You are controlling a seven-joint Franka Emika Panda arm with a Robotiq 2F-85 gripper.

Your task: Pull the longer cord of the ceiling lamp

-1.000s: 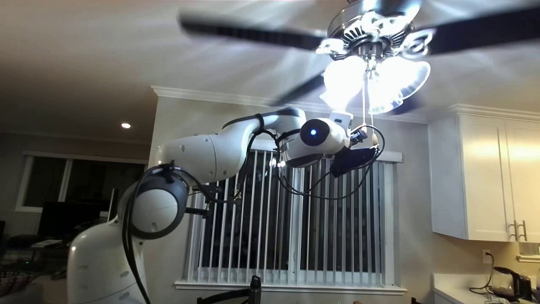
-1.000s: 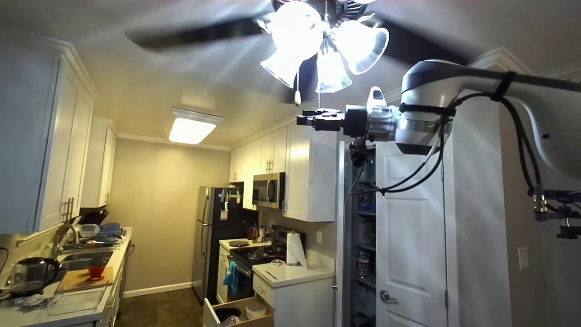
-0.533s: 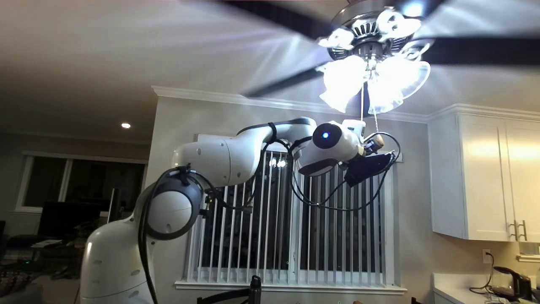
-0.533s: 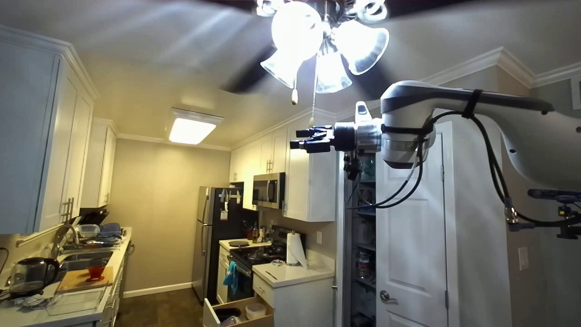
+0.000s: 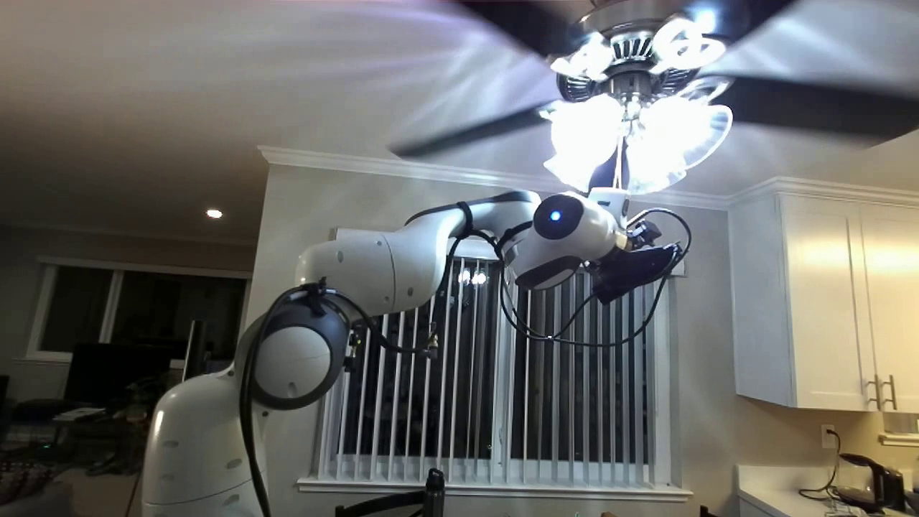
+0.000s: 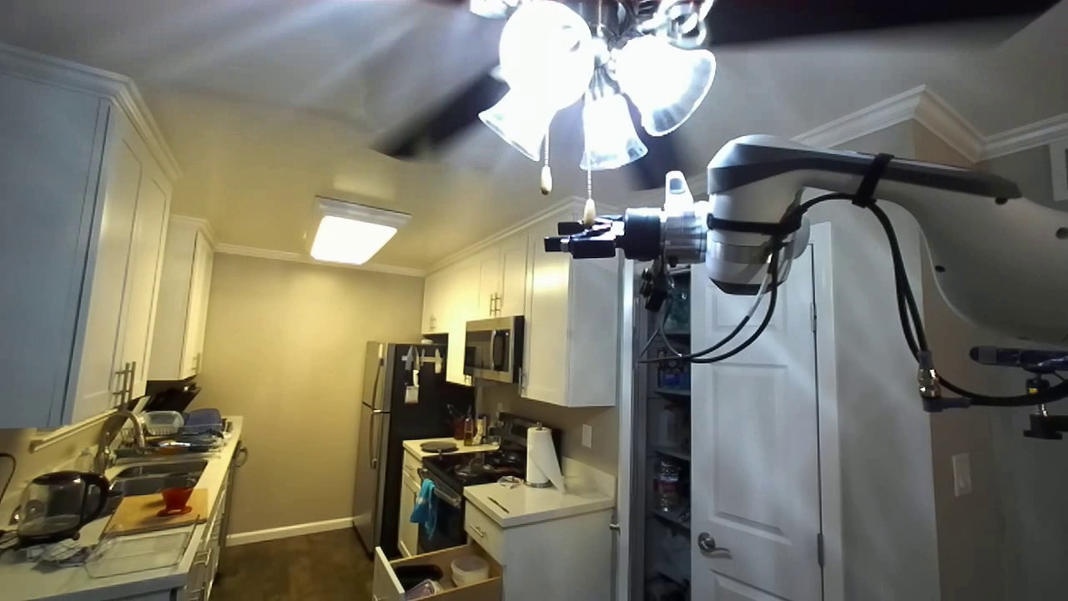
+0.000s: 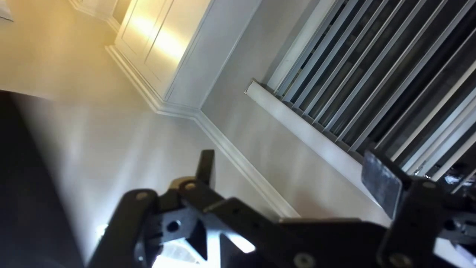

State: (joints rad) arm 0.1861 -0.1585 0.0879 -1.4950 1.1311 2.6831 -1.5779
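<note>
The pincer (image 7: 293,173) is released; wrist view has its fingers (image 7: 381,180) spread well apart, while in an exterior view they overlap nearly edge-on. Longer cord (image 6: 589,184) shows there: drops from above, tan bob (image 6: 589,212) overlapping the fingers, set back from the tips. Contact can't be told. Shorter cord (image 6: 546,154) ends higher, above the fingertips. Wrist view adds a blurred tan shape (image 7: 178,182) just outside one finger, identity unclear. In an exterior view the arm (image 5: 352,273) hides the cord ends.

Edges: ceiling lamp (image 5: 632,86) lit, above the pincer, glass shades (image 6: 613,138) near overhead, blades (image 5: 474,134) blurred. Wrist view has a big dark blurred shape (image 7: 29,186) off past that same finger, plus crown moulding (image 7: 243,163) and blinds (image 7: 350,74) beyond the fingers. Downward room is large: countertop (image 6: 559,505) and pulled-out drawer (image 6: 387,576) sit well below the pincer. Cabinet (image 6: 592,334) shows beyond and under it, gap unclear.
</note>
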